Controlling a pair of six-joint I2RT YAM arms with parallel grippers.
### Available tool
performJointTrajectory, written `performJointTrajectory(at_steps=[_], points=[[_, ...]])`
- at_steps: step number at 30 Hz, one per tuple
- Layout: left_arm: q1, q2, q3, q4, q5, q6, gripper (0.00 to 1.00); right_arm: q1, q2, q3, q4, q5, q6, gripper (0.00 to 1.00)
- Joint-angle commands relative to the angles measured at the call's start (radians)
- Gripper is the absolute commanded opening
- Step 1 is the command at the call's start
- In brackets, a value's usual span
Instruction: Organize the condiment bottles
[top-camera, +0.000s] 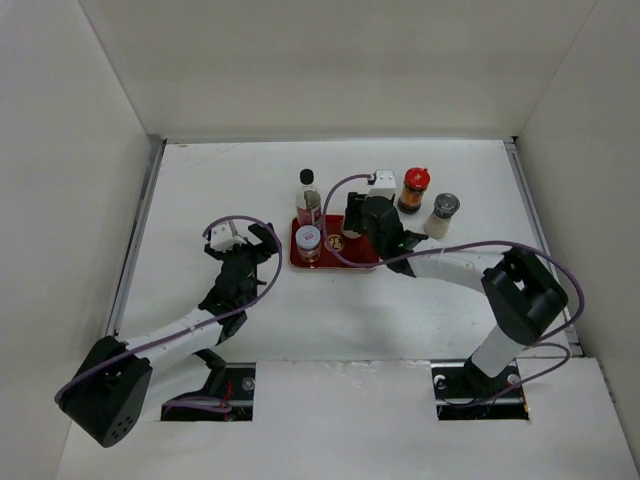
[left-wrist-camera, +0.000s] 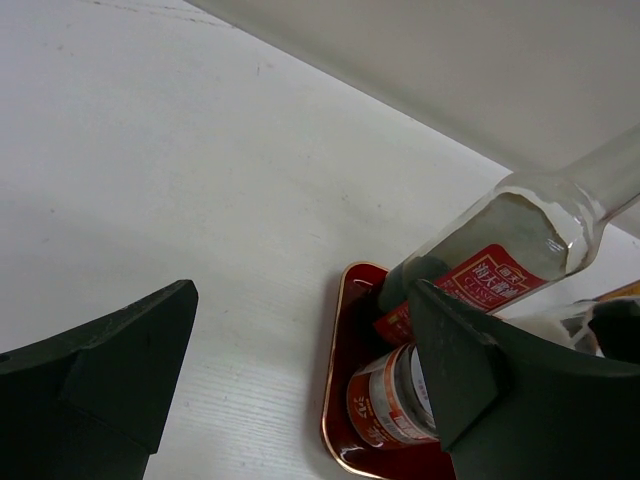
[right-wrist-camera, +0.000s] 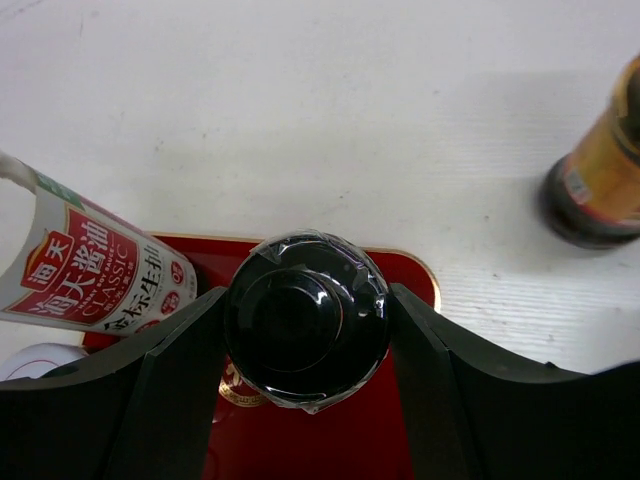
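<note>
My right gripper (right-wrist-camera: 305, 300) is shut on the small pale black-capped bottle (right-wrist-camera: 305, 325), holding it upright over the red tray (right-wrist-camera: 405, 270). In the top view this gripper (top-camera: 360, 222) covers that bottle. On the tray's left side stand the tall clear bottle with a red label (top-camera: 308, 195) (right-wrist-camera: 90, 265) and the short white-lidded jar (top-camera: 308, 240) (left-wrist-camera: 385, 400). The red-capped orange-brown jar (top-camera: 414, 188) (right-wrist-camera: 600, 180) and the grey-capped pale shaker (top-camera: 442, 214) stand on the table to the right of the tray. My left gripper (top-camera: 262, 242) (left-wrist-camera: 300, 370) hangs open just left of the tray, holding nothing.
The tray (top-camera: 340, 262) lies in the middle of the white table, with a gold emblem on its floor. White walls close in the left, right and back sides. The right arm's purple cable loops over the tray area.
</note>
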Motion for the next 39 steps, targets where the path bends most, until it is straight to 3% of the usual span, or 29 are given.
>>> performJointTrajectory(at_steps=[1,10,14,17,22,30,35,39], points=[[0.004,0.007,-0.001,0.058,0.013,-0.011,0.86,0.014,0.034,0.100,0.157,-0.027,0.000,0.54],[0.009,0.032,0.006,0.058,0.028,-0.011,0.86,0.041,0.137,0.168,0.146,-0.052,-0.009,0.59],[0.011,0.034,0.008,0.058,0.028,-0.011,0.86,0.055,0.161,0.174,0.139,-0.041,-0.009,0.73],[0.017,0.034,0.006,0.058,0.028,-0.011,0.86,0.056,0.131,0.161,0.130,-0.039,-0.009,0.83],[0.017,0.027,0.005,0.058,0.028,-0.011,0.86,0.046,-0.021,0.076,0.102,-0.009,-0.008,0.88],[0.014,0.023,0.005,0.058,0.030,-0.011,0.86,-0.164,-0.187,0.038,0.009,0.022,-0.009,0.88],[0.010,0.014,0.003,0.058,0.030,-0.011,0.86,-0.339,-0.112,0.151,-0.086,0.010,-0.043,1.00],[0.006,0.023,0.006,0.056,0.036,-0.011,0.86,-0.407,-0.021,0.280,-0.212,-0.097,-0.074,1.00]])
